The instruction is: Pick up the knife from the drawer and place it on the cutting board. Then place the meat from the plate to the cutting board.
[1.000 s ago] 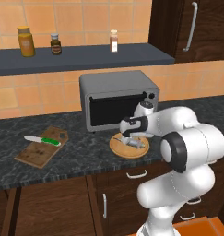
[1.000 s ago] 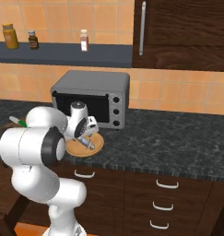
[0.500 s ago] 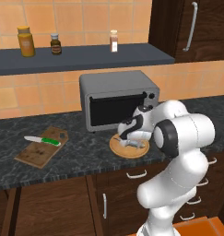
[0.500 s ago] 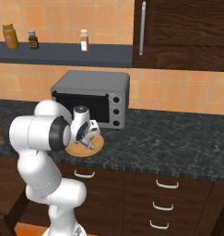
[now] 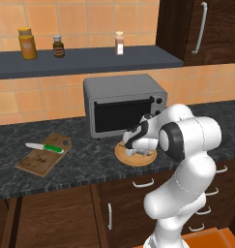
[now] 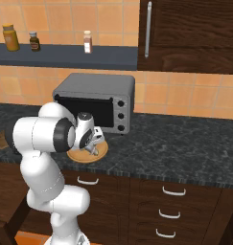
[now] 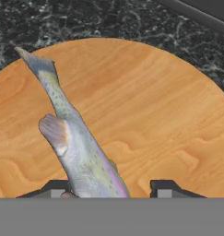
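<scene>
Knife [image 5: 45,147] lying on cutting board [image 5: 41,160] at left of dark counter [image 5: 80,162], green handle toward the tab end. Plate [image 5: 135,156] well right of the board, just before grey toaster oven [image 5: 123,103]. Gripper [image 5: 133,152] down over the plate, fingers hidden behind the hand, meat discernible. Three bottles [image 5: 57,46] up on grey shelf [image 5: 85,60]. Cabinet doors below with white handles [image 5: 143,183].

A kitchen: a dark speckled stone counter [image 5: 85,162] carries a grey toaster oven [image 5: 124,104], orange wall tiles [image 6: 194,98] back it, spice jars [image 5: 27,43] line a shelf [image 5: 85,60], and dark wooden cabinets with white-handled drawers [image 6: 173,191] sit below.
</scene>
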